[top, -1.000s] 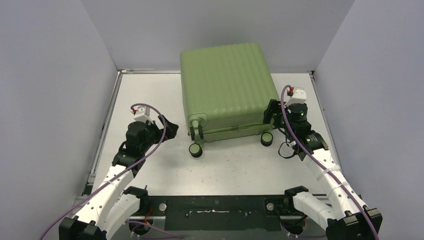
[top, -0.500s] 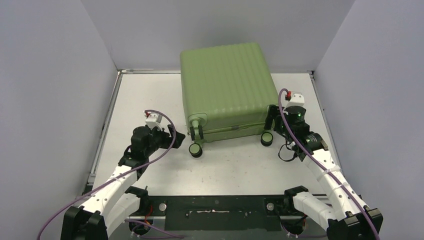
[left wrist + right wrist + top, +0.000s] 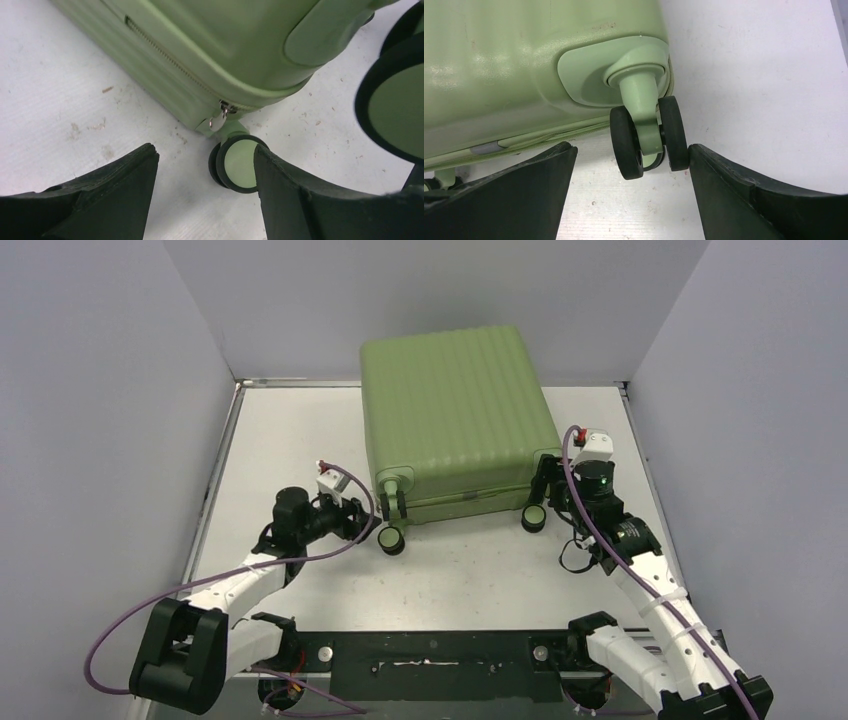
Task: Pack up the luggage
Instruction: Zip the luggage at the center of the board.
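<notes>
Left gripper [image 3: 205, 160] hangs low over the table [image 3: 300, 430], jaws apart and holding nothing, just left of the suitcase's near-left wheel [image 3: 235, 162]. Right gripper [image 3: 631, 150] is likewise spread, bracketing the near-right wheel [image 3: 649, 135] without clamping it. Just beyond the left wheel sits the zipper pull [image 3: 220, 112], small and tucked against the corner. The suitcase [image 3: 450, 410] lies flat and shut at the back middle of the table, wheels toward the arms. Trouble I'd expect: the wheels swivel, so a squeeze could slip off, a push could skid the case toward the back wall [image 3: 420, 300], and the left gripper may catch the wheel instead of the pull.
</notes>
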`<state>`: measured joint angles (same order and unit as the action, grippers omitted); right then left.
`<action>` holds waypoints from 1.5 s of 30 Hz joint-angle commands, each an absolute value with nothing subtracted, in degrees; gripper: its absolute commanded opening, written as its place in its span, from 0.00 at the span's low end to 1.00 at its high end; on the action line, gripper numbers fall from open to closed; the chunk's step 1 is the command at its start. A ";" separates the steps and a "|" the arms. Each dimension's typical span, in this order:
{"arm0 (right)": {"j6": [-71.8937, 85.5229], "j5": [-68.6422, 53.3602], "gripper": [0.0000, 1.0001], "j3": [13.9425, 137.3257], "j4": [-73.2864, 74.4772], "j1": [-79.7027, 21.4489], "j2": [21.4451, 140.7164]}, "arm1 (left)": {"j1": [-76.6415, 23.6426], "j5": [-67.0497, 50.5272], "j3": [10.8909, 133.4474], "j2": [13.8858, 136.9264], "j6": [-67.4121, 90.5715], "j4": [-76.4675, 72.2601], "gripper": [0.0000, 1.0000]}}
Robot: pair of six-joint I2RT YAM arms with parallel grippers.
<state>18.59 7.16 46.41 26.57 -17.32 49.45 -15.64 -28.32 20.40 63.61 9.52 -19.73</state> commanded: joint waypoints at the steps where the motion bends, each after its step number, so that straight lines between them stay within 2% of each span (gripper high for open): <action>1: 18.90 7.89 0.83 45.50 24.38 -18.45 47.58 | -15.29 -32.73 22.19 64.72 4.60 -28.91 0.66; 10: 18.59 8.61 0.83 45.96 23.84 -19.49 47.31 | -15.22 -31.18 22.03 67.71 2.33 -33.79 0.57; 22: 18.64 8.64 0.83 46.15 23.95 -19.56 47.20 | -15.29 -30.28 22.15 70.58 1.25 -38.38 0.53; 36: 18.90 8.39 0.83 45.62 23.47 -19.55 47.10 | -15.29 -32.61 21.97 72.11 1.90 -41.07 0.44; 39: 19.00 8.42 0.83 45.57 23.46 -19.59 47.16 | -15.39 -33.13 21.95 72.47 1.97 -41.28 0.37; 45: 19.07 8.35 0.83 45.83 23.64 -19.60 47.20 | -15.55 -32.64 21.88 72.63 1.60 -40.49 0.13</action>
<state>18.46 9.15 45.87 26.22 -18.81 48.47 -15.59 -32.34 20.43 72.29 2.31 -36.80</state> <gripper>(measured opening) 0.835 0.195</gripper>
